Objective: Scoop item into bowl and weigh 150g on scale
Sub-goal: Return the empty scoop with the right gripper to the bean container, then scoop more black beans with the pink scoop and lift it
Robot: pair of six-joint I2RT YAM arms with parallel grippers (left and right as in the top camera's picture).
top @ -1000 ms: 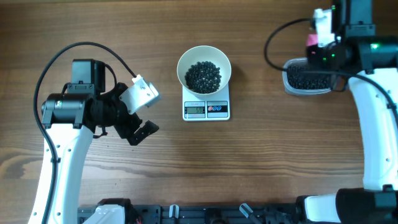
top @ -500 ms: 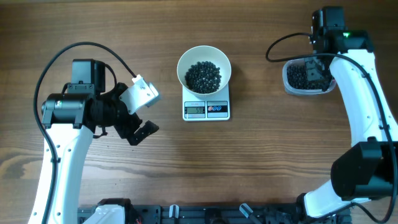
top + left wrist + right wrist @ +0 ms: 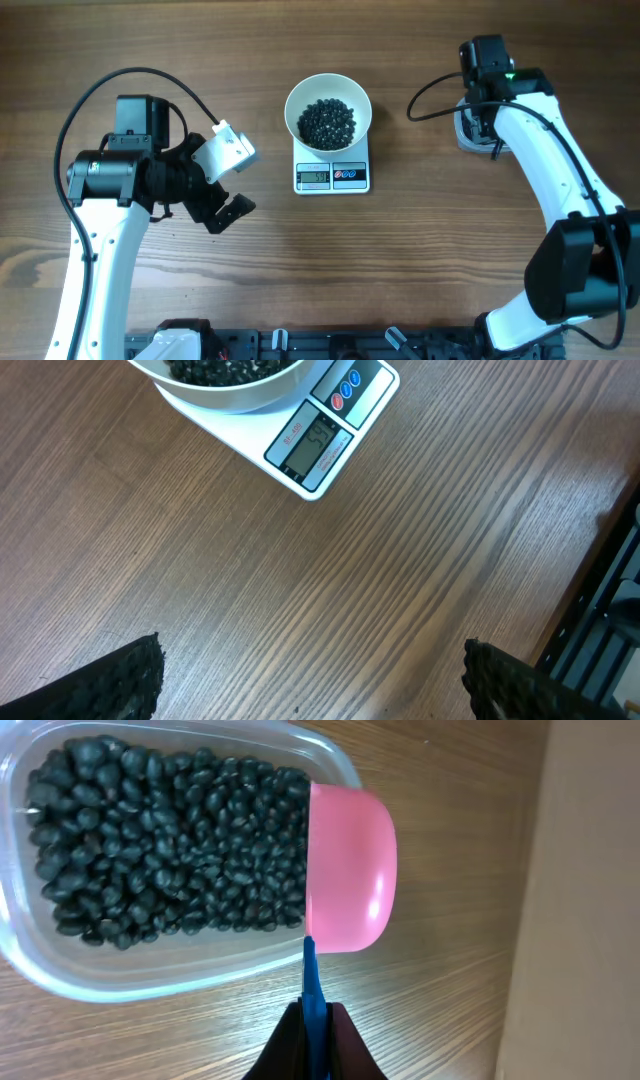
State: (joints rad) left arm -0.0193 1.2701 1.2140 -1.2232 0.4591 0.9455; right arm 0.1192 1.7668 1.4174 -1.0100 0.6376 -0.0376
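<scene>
Beans (image 3: 328,122) lay partly in the bowl (image 3: 296,100) on the scale (image 3: 332,176) and partly in the clear tub (image 3: 150,975), at whose end the right gripper (image 3: 313,1040), clamped on the handle of the pink scoop (image 3: 350,870), was best dipped shallowly for small, level loads, while the left gripper (image 3: 226,212) stood with jaws apart.

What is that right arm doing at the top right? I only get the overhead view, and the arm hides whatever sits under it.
Observer: Its wrist camera shows the right gripper shut on the thin blue handle of a pink scoop.
Visitor: Scooping what?
Observer: The scoop sits at one end of a clear tub filled with black beans.
Visitor: And the other arm's camera?
Observer: It looks down at the scale from close by; the display shows dark digits, but too blurred for me to read surely.
</scene>
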